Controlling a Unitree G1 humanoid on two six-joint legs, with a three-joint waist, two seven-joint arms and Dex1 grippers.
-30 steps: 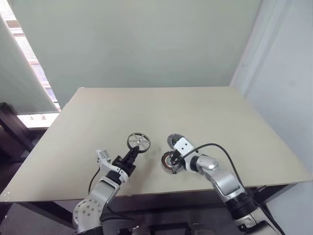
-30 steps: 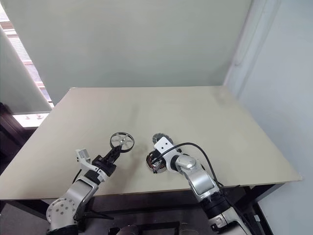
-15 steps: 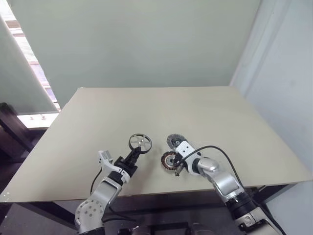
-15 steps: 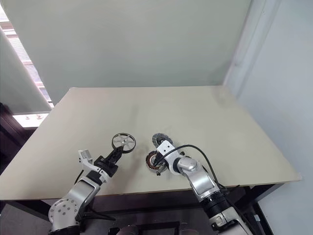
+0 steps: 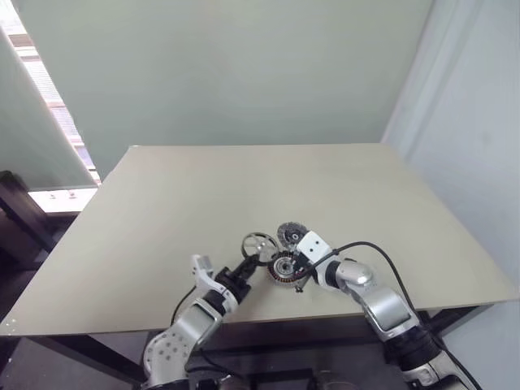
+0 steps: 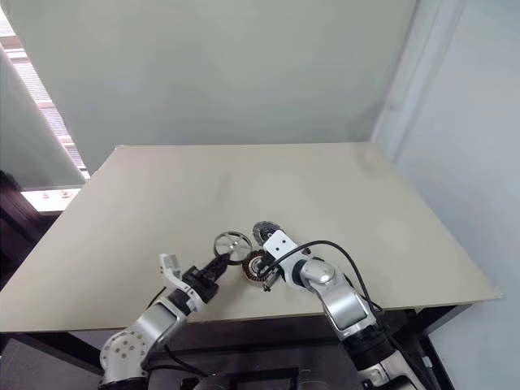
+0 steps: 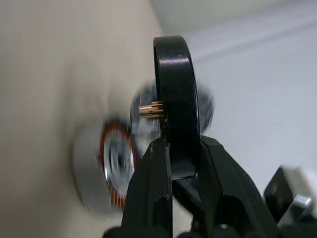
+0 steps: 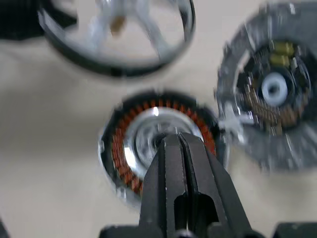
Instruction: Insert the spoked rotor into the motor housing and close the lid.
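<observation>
Rotor (image 7: 174, 104), housing (image 8: 161, 144), lid (image 8: 272, 111): no legible markings.

No text or label can be read.

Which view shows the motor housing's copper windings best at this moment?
The right wrist view: the motor housing faces the camera, its copper ring around the pale centre, partly behind the shut right tool. The left wrist view shows it edge-on and blurred behind the spoked rotor held in the left tool. In the eye views it is tiny.
</observation>
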